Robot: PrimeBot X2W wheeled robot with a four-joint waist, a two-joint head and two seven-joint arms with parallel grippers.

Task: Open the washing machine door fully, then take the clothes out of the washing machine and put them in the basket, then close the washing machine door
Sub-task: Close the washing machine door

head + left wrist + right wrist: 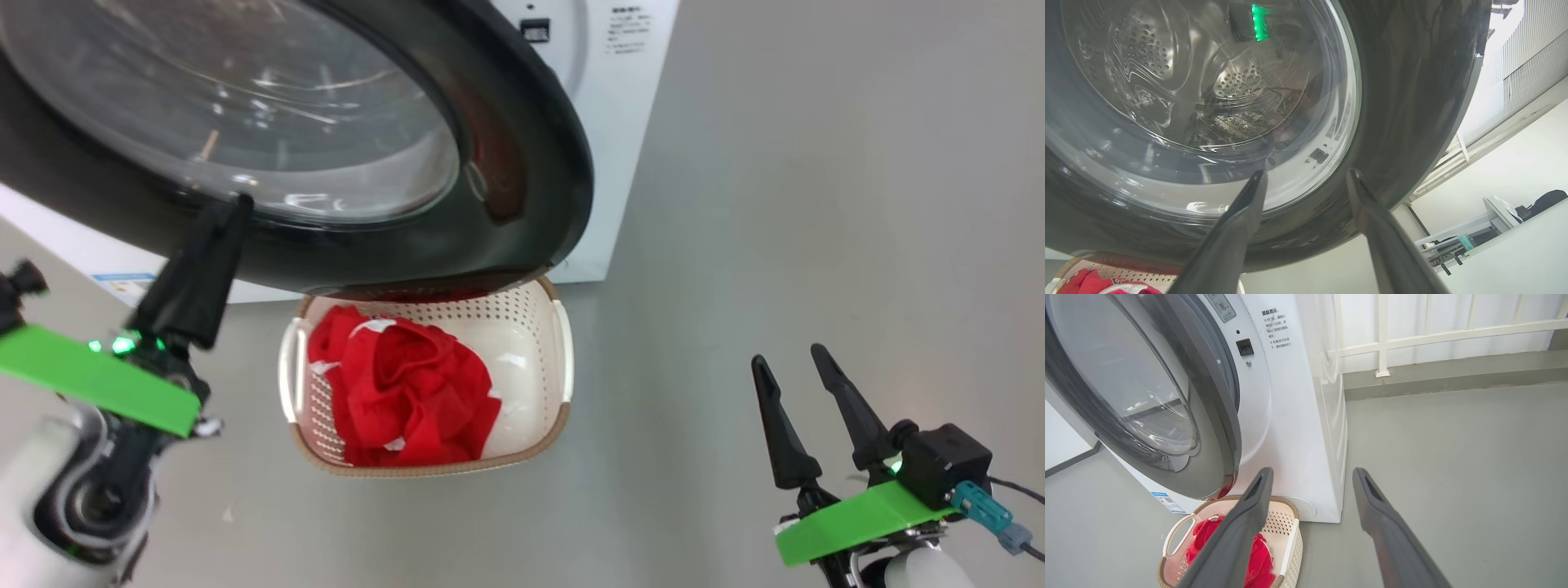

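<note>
Since the red clothes (400,392) lie bundled in the basket (535,327) on the floor (816,204) beneath the washing machine door (522,163), closing it is the step in hand. Its glossy black rim stands ajar; the left end effector (1306,172), spread wide and empty at the glass, must push it shut, the right end effector (789,355) likewise wide.

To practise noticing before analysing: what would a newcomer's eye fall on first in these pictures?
The large round door with glossy black rim and clear glass centre looms across the head view's upper left, standing open from the white washing machine. Just below, bright red fabric clothes lie in a small cream perforated plastic basket on the grey floor.
</note>
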